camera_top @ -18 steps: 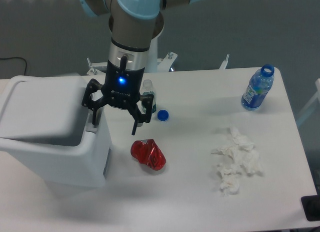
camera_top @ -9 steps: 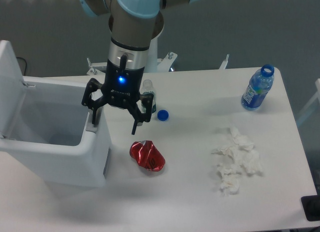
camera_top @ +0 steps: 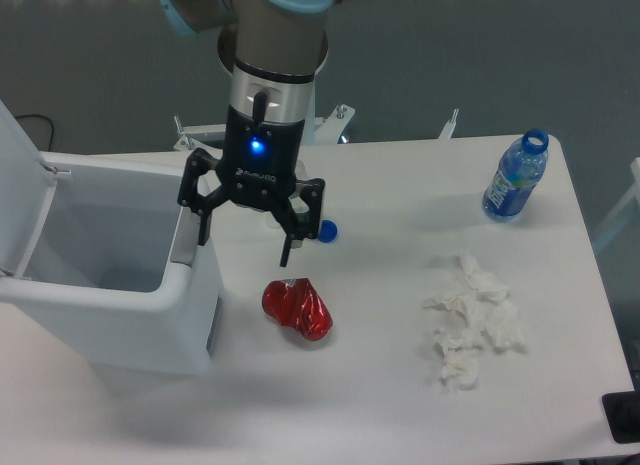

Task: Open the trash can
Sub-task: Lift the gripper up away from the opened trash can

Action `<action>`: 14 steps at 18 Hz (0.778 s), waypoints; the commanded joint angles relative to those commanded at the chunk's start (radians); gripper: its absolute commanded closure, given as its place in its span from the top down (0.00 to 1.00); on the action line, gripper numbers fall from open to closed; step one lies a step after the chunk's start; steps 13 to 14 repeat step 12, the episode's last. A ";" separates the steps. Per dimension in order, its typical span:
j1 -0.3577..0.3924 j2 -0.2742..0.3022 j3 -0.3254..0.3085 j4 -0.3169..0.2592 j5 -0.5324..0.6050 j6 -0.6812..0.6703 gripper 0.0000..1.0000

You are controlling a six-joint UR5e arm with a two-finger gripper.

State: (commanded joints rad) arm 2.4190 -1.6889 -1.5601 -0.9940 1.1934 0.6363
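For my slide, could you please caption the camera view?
Open gripper beside the trash can, whose lid stands raised.

The trash can (camera_top: 120,315) stands lid-up beside spread, empty jaws.

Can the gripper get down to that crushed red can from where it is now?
Probably yes: the open gripper hangs just above and left of the red can, with nothing between them.

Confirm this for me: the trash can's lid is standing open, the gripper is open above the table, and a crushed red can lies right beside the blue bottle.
One part is wrong. In the camera view the crushed red can lies near the trash can, below the open gripper, far from the blue bottle at the table's right. The lid stands open, as you said.
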 joint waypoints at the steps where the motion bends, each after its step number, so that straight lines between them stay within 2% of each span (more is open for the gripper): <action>1: 0.015 -0.003 0.000 0.000 0.008 0.047 1.00; 8: 0.038 -0.038 -0.002 0.000 0.170 0.339 1.00; 14: 0.048 -0.058 0.002 0.000 0.196 0.376 1.00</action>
